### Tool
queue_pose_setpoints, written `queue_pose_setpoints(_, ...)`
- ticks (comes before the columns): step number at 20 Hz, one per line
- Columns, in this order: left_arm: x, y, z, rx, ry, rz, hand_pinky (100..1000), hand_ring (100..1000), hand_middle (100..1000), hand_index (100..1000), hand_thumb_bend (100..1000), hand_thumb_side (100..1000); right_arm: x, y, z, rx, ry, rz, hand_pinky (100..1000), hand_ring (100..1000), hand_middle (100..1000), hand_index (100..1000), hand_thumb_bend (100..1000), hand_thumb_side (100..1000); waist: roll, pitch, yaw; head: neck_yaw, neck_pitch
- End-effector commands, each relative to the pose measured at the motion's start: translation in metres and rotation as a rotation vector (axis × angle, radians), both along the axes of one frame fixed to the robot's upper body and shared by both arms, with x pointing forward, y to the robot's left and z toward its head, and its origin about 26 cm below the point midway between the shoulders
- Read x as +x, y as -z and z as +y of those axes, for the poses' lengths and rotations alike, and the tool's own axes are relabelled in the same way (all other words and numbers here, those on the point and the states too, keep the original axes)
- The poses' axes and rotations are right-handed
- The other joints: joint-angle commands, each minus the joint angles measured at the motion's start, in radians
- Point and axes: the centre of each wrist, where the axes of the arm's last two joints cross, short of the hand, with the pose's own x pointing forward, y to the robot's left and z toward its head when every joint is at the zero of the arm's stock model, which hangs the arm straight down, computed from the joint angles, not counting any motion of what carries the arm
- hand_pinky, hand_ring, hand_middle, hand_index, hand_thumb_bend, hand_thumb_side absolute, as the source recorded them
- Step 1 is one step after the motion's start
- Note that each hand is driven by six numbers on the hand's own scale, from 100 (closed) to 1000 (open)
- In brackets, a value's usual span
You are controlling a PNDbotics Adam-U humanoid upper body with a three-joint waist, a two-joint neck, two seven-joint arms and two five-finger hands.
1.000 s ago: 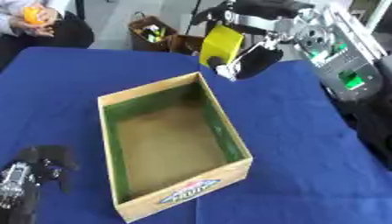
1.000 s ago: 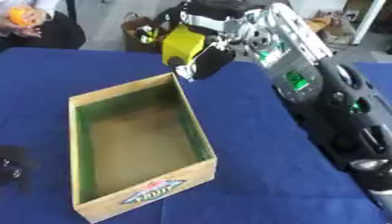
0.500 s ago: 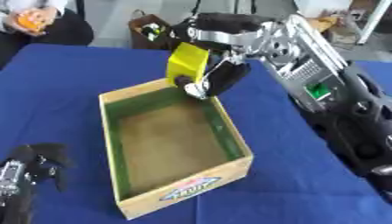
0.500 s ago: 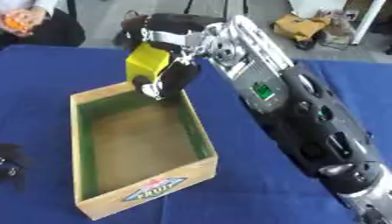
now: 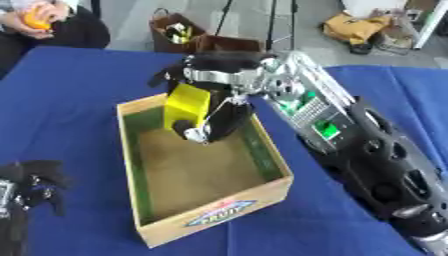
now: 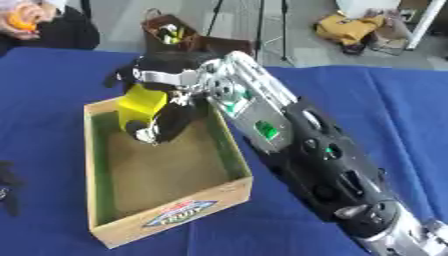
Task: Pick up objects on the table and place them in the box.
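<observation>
Presently the right hand (image 5: 219, 117) is curled round a yellow block (image 5: 186, 107), held over the twelve o'clock end of the wooden box (image 5: 210, 222), evidently for release inside. Left hand (image 5: 26, 187) idles at eight o'clock, fingers relaxed.

Blue tablecloth (image 5: 70, 80) covers the table. Brown bag (image 5: 175, 32) with yellow items inside on the floor at 12 o'clock, yellow bag (image 5: 354, 27) at 1 o'clock. Tripod legs (image 5: 273, 22) between them.
</observation>
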Motion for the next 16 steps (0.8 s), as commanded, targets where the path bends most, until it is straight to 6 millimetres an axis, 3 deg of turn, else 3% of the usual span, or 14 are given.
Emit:
queue_pose_setpoints(1,-0.001,-0.008,0.003,-0.004,-0.014,-0.031,267,509,468,641,100,988,0.001,0.0,0.007,-0.012,0.007,-0.032,406,408,605,955,100,199,0.003,-0.017,0.002,-0.004,0.001)
queue_pose_setpoints(4,-0.001,-0.007,0.003,-0.004,-0.02,-0.027,267,510,468,641,100,991,0.007,0.01,0.013,-0.047,0.018,-0.029,434,433,624,973,100,198,0.003,-0.017,0.004,-0.006,0.002)
queue_pose_setpoints(8,0.0,-0.008,0.003,-0.004,-0.022,-0.027,267,510,468,641,100,990,0.013,0.018,0.017,-0.096,0.012,-0.015,595,553,713,1000,100,208,0.001,-0.018,0.008,-0.006,0.006)
queue_pose_setpoints(12,0.0,-0.008,0.003,-0.005,-0.021,-0.027,268,510,468,641,100,998,0.014,0.019,0.018,-0.141,-0.001,-0.003,667,679,777,1000,100,257,-0.001,-0.019,0.007,-0.004,0.009)
queue_pose_setpoints(15,0.0,-0.008,0.003,-0.004,-0.019,-0.026,268,510,468,641,100,999,0.014,0.017,0.018,-0.16,-0.009,-0.002,750,781,816,1000,100,564,-0.001,-0.019,0.008,-0.003,0.011)
queue_pose_setpoints(16,0.0,-0.008,0.003,-0.004,-0.018,-0.026,268,510,468,641,100,999,0.014,0.016,0.018,-0.161,-0.015,0.0,785,824,841,1000,100,711,-0.001,-0.02,0.008,-0.003,0.011)
